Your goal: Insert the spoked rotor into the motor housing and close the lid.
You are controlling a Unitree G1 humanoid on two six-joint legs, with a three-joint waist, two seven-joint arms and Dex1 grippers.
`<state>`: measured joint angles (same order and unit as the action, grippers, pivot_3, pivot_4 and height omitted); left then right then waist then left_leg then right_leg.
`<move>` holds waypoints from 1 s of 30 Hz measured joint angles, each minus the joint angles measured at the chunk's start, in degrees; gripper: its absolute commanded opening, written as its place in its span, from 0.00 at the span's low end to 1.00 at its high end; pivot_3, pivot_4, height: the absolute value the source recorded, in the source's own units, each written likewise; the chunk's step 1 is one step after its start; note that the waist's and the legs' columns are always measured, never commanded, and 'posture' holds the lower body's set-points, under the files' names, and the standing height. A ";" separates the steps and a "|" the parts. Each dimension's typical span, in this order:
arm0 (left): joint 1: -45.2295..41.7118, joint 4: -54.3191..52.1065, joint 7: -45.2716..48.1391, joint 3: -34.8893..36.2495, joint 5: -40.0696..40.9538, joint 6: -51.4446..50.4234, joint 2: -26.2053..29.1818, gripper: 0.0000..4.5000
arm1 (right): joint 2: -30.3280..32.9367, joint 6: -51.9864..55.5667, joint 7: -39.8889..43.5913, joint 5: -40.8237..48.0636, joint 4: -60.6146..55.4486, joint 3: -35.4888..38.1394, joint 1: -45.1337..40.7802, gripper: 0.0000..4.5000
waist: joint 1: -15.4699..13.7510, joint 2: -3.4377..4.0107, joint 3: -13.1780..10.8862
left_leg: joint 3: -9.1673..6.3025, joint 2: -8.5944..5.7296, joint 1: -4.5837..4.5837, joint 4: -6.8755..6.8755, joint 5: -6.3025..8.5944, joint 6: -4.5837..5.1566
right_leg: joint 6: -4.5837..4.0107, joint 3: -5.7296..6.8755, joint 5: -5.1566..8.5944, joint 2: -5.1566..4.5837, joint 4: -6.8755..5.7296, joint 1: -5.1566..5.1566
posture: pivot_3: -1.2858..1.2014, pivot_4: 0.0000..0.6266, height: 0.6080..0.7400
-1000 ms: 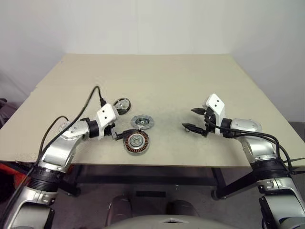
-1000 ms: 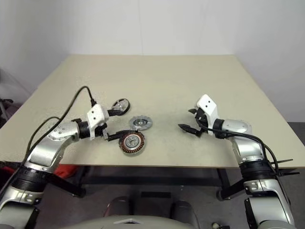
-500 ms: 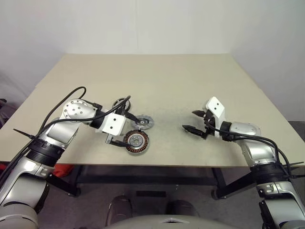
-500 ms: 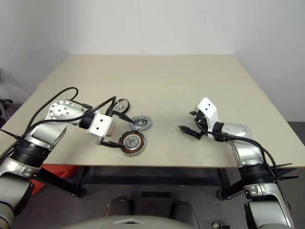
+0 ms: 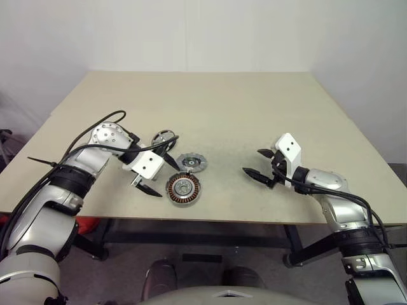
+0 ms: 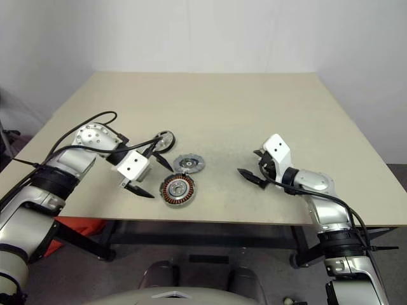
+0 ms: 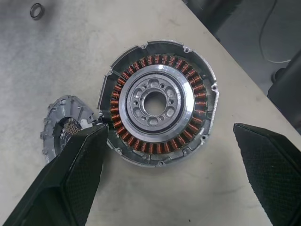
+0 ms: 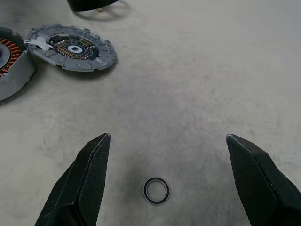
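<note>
The motor housing (image 5: 183, 189), a grey cup with copper windings (image 7: 200, 101), lies near the table's front edge. The notched grey lid (image 5: 191, 162) lies just behind it, almost touching its rim. Further back left lies the spoked rotor (image 6: 164, 141), partly covered by a cable and my left wrist. My left gripper (image 5: 159, 175) hovers open just left of the housing, angled down at it, and holds nothing. In the left wrist view its fingers (image 7: 80, 165) straddle the housing from above. My right gripper (image 5: 257, 162) stands open and holds nothing, well to the right, pointing towards the parts.
A small dark ring (image 8: 156, 190) lies on the table between my right fingers. The beige table (image 5: 210, 108) stretches wide behind the parts. Its front edge runs close to the housing.
My left arm has raised its elbow and turned the gripper from lying low beside the housing to pointing down at it. The right gripper has hardly moved.
</note>
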<state>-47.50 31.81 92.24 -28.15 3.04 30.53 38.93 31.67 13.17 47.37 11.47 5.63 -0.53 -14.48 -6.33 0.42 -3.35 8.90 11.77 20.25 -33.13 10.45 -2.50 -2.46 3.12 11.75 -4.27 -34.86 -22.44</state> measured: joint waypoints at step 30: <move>-16.84 12.86 0.02 -24.58 10.17 13.05 -2.77 1.00 | -7.12 -1.71 -11.40 -0.16 -4.05 0.97 4.36 0.99 | -1.46 -0.02 -0.01 | 0.02 0.00 0.00 0.01 -0.15 -0.25 | 0.11 -0.01 0.06 -0.02 -0.02 0.02 | 0.52 0.00 1.00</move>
<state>-64.35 44.66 92.26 -52.73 13.21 43.58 36.17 24.55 11.47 35.96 11.31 1.58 0.44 -10.11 -7.79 0.40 -3.36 8.92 11.77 20.25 -33.12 10.31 -2.75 -2.35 3.11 11.82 -4.29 -34.88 -22.42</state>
